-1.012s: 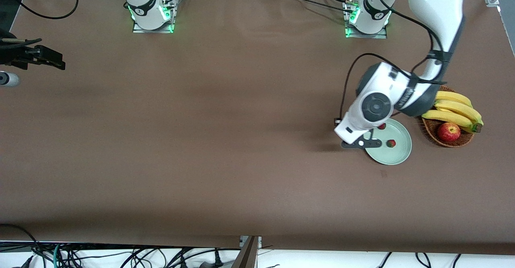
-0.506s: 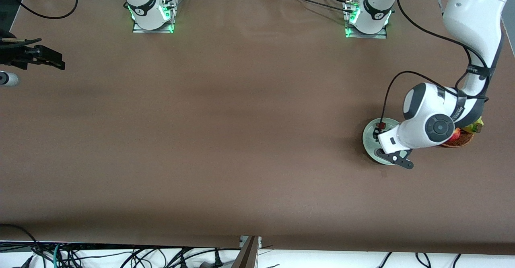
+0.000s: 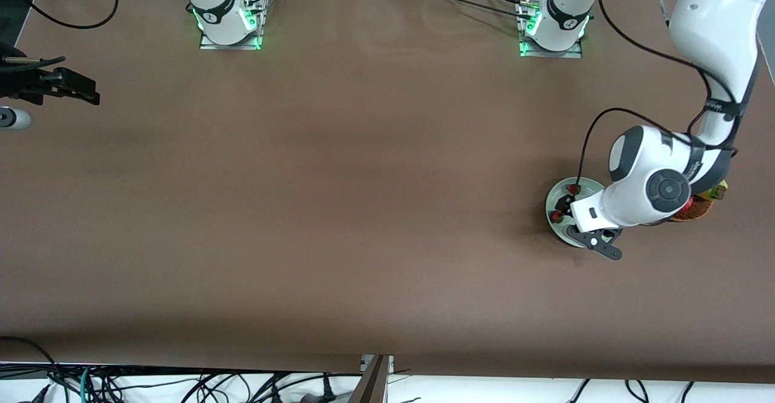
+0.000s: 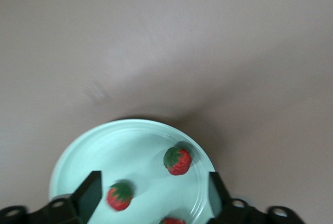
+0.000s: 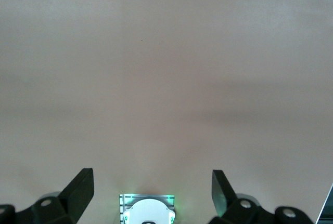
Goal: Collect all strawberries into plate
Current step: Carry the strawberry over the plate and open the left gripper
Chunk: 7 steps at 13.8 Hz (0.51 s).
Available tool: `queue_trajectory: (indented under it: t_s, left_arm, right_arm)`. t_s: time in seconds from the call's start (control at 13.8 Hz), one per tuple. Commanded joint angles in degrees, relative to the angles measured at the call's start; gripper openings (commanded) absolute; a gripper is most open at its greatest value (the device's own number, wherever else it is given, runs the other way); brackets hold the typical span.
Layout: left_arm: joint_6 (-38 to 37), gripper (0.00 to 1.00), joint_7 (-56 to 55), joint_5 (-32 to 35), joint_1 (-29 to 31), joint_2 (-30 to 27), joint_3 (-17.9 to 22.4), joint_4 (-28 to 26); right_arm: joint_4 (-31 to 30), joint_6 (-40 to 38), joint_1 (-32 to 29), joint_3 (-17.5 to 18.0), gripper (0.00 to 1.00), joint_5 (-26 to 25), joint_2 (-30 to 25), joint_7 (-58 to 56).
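Note:
The pale mint-green plate (image 3: 554,200) lies near the left arm's end of the table, partly under the left arm's hand. In the left wrist view the plate (image 4: 104,146) holds three strawberries: one (image 4: 178,160) near its rim, one (image 4: 119,197) between the fingers, and one (image 4: 174,221) cut by the picture's edge. Two strawberries (image 3: 573,190) (image 3: 553,216) show in the front view. My left gripper (image 4: 151,195) hangs open and empty just over the plate (image 3: 564,206). My right gripper (image 3: 79,91) waits, open and empty, at the right arm's end of the table (image 5: 151,187).
The brown wicker basket (image 3: 696,209) of fruit sits beside the plate, mostly hidden by the left arm; a banana tip (image 3: 718,191) shows. A grey cylinder (image 3: 12,118) lies by the right gripper. An idle arm's base (image 5: 148,211) shows in the right wrist view.
The left arm swung from the plate's right-arm side to over the plate and basket, then sank slightly. A strawberry now shows by the plate's rim toward the right arm's end. The right arm stayed still.

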Motion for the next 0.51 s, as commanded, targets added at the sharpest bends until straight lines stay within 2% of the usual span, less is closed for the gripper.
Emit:
queue_trajectory:
  t_s: [0.0, 0.14, 0.36, 0.43]
  left_arm:
    - [-7.92, 1.00, 0.01, 0.15, -0.15, -7.26, -1.32, 1.84]
    - [-14.78, 1.00, -0.16, -1.42, -0.06, -8.33, -1.77, 7.28]
    - [-26.47, 1.00, -0.08, -4.15, -0.58, -8.42, -1.33, 18.79]
    - [-26.94, 1.00, -1.12, -4.33, -2.15, -10.51, -0.80, 19.09]
  right_arm:
    - [-0.16, 0.16, -0.10, 0.16, 1.00, -0.10, -0.86, -0.24]
    - [-0.16, 0.16, -0.10, 0.16, 1.00, -0.10, -0.86, -0.24]
    - [-0.25, 0.16, -0.19, 0.16, 1.00, -0.10, -0.86, -0.59]
    - [-0.16, 0.16, -0.28, 0.16, 1.00, -0.10, -0.86, -0.59]
